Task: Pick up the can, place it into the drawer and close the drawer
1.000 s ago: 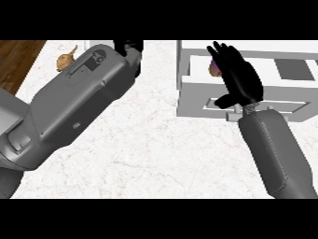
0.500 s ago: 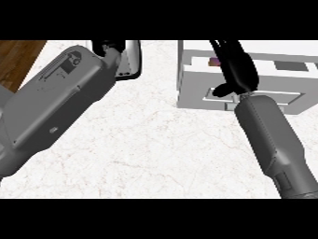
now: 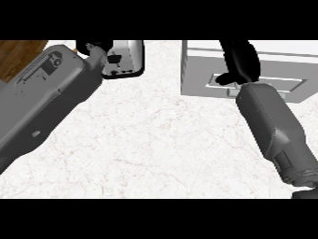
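The white drawer unit (image 3: 285, 58) stands at the counter's back right. Its front panel (image 3: 288, 86) with the recessed handle sits flush, so the drawer looks closed. The can shows nowhere in the head view. My right hand (image 3: 239, 58) is seen edge-on, fingers straight, resting against the drawer front just left of the handle, and it holds nothing. My left forearm (image 3: 41, 98) fills the left side. Only dark bits of my left hand (image 3: 94, 46) show at the top edge.
A shiny grey-and-white object (image 3: 125, 58) sits right beside my left hand at the back; what it is cannot be made out. Brown wooden floor (image 3: 10, 52) lies beyond the counter's left edge. White marble counter (image 3: 161, 135) spreads between the two forearms.
The drawer stood open with the can inside; my right hand has pushed forward against its front and it now looks closed, with the can out of sight. My left arm swung further out to the left.
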Motion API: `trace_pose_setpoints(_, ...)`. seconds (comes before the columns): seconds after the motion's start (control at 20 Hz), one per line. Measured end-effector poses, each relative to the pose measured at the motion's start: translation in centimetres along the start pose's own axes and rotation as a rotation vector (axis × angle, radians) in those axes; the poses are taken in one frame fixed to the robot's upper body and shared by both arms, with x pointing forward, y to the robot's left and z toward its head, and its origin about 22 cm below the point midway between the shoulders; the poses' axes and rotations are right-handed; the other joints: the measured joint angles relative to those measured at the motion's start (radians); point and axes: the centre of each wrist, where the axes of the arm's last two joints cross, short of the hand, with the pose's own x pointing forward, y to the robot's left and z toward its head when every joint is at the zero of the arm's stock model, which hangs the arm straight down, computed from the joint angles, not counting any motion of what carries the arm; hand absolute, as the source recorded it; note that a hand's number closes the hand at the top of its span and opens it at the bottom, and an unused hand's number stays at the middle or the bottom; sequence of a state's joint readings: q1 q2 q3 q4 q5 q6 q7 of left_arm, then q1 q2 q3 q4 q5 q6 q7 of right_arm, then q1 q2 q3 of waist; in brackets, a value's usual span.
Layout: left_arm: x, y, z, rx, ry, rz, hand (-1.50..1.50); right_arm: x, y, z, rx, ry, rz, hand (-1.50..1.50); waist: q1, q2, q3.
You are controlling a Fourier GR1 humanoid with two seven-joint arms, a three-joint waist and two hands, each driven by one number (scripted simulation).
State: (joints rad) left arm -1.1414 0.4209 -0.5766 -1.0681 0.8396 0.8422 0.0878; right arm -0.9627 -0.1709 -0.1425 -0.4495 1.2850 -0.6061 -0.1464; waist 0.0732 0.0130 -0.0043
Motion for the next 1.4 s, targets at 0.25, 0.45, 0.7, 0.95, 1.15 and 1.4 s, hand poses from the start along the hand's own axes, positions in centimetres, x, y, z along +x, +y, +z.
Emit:
trace_pose_setpoints(0.25,0.4,0.3,0.5,-0.013,0.000,-0.001,-1.50,-0.2,-0.7,-1.3,-0.028,0.024,0.011,-1.50,0.013,0.010,0.005)
trace_pose_setpoints(0.45,1.0,0.6,0.5,-0.018,-0.007,-0.002,-1.50,-0.6,-1.5,-2.3,-0.018,0.033,0.038,-1.50,0.022,0.020,0.008)
trace_pose_setpoints(0.7,1.0,0.8,0.7,-0.019,-0.007,-0.005,-1.50,-0.6,-2.2,-3.2,0.008,0.043,0.048,-1.50,0.024,0.030,0.014)
trace_pose_setpoints(0.95,0.9,1.0,1.2,-0.037,-0.006,-0.002,-1.50,0.6,-2.3,-3.8,0.066,0.004,-0.015,-1.50,0.038,0.032,0.013)
trace_pose_setpoints(1.15,0.9,1.1,1.6,-0.046,0.004,0.003,-1.50,0.5,-2.4,-3.9,0.092,0.017,-0.172,-1.50,0.039,0.036,0.014)
trace_pose_setpoints(1.4,1.1,1.1,1.9,-0.043,-0.004,-0.002,-1.50,0.6,-2.8,-4.3,0.078,0.067,-0.415,-1.50,0.029,0.035,0.014)
